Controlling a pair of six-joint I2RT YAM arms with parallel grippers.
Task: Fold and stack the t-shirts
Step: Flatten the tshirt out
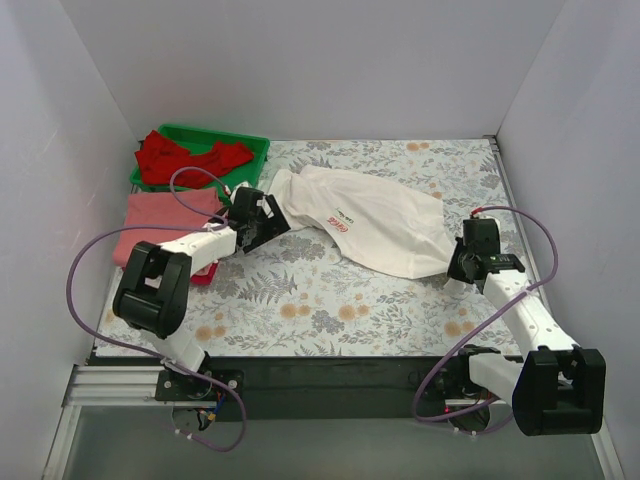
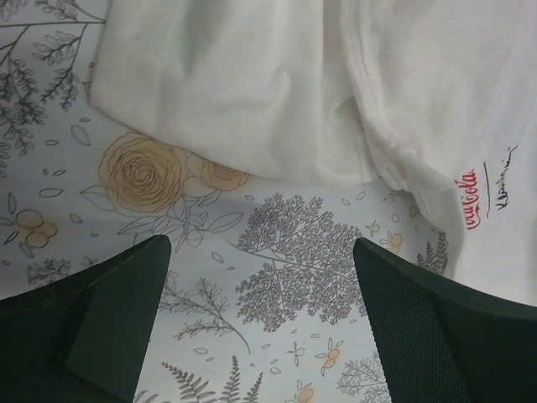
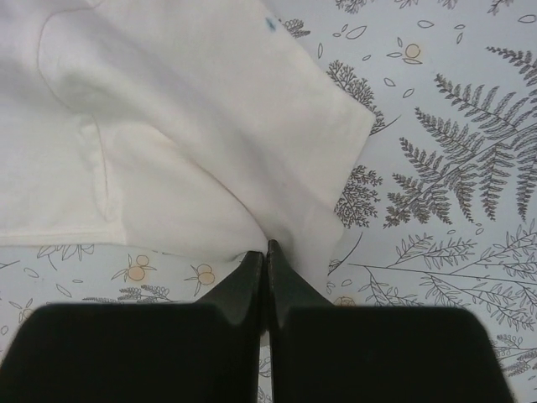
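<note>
1. Across the back of the worktop (image 1: 300, 300) the cream-white t-shirt (image 1: 380, 225) lies rumpled and unfolded. A salmon-pink t-shirt (image 1: 165, 215) lies flat at the left, and red t-shirts (image 1: 185, 155) sit in the green tray (image 1: 250, 150).
2. Our right hand (image 3: 267, 248) is closed, pinching the cream shirt's edge at its right end. We judge the bite shallow, so we pull gently.
3. Our left hand (image 2: 262, 248) hangs open just beside the shirt's left end, holding nothing. It should drop onto the nearest edge and pinch there.
4. We then draw both ends apart, low over the worktop, to flatten the cloth before folding.
</note>
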